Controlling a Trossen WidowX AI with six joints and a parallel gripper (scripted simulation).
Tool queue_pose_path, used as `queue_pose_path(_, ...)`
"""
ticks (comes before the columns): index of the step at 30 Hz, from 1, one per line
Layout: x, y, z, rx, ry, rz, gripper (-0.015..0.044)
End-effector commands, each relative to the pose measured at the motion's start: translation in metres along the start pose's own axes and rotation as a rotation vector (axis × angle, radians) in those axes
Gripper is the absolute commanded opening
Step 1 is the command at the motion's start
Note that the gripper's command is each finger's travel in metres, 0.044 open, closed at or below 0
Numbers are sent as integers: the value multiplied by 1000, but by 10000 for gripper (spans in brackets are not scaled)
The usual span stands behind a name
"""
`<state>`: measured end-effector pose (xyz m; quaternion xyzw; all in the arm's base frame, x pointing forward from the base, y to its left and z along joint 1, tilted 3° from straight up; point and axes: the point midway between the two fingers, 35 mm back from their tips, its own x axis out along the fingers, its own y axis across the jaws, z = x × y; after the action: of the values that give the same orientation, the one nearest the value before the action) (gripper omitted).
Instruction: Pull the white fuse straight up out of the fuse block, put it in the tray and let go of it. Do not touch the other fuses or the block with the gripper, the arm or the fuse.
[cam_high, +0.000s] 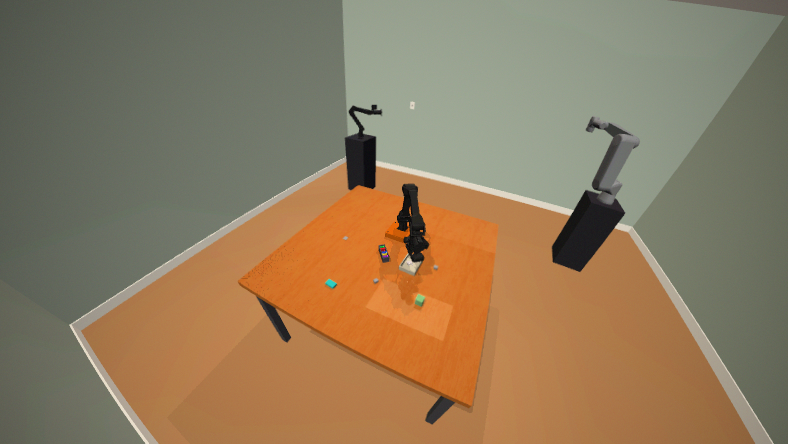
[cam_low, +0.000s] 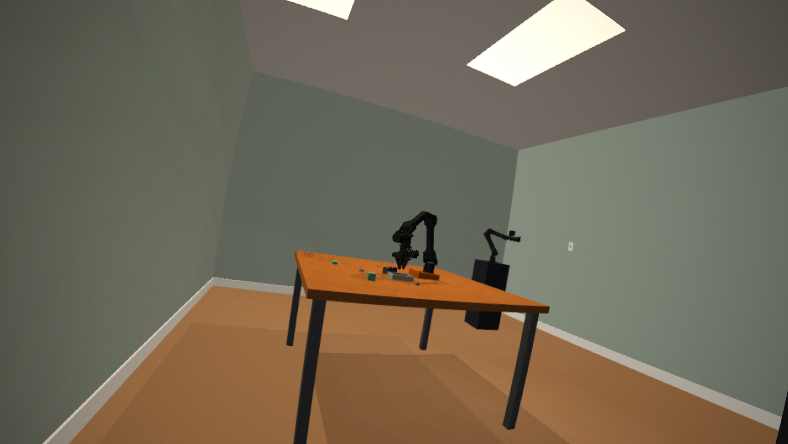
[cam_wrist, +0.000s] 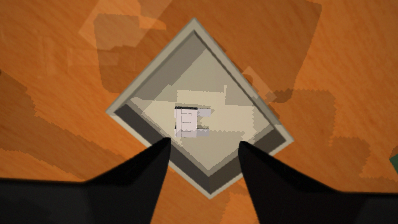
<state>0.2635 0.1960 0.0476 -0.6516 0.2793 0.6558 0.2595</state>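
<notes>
The white fuse (cam_wrist: 188, 123) lies on its side on the floor of the tray, left of the tray's middle in the wrist view. The pale grey tray (cam_high: 408, 272) (cam_low: 401, 277) (cam_wrist: 150, 65) stands on the table. My gripper (cam_low: 401, 268) (cam_wrist: 205, 145) is open and empty above the tray, its fingertips apart, with the fuse beyond them in the wrist view. The dark fuse block (cam_high: 386, 259) stands beside the tray in the top view, with several coloured fuses in it; it is outside the wrist view.
A green cube (cam_high: 420, 300) (cam_low: 371, 276) stands on the table in front of the tray. A flat cyan block (cam_high: 330, 283) (cam_low: 334, 262) lies farther off. Small grey pieces lie near the tray, one (cam_high: 435, 267) to its right and one (cam_high: 376, 280) to its left in the top view.
</notes>
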Motion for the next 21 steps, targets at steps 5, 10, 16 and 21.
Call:
queue_pose_path(5,-37,0,0,3,-4,-2,330)
queue_pose_path(10,-37,0,0,3,-4,-2,330)
queue_pose_path(16,-34,1,0,0,0,2,330)
queue_pose_path(21,-34,1,0,0,0,2,330)
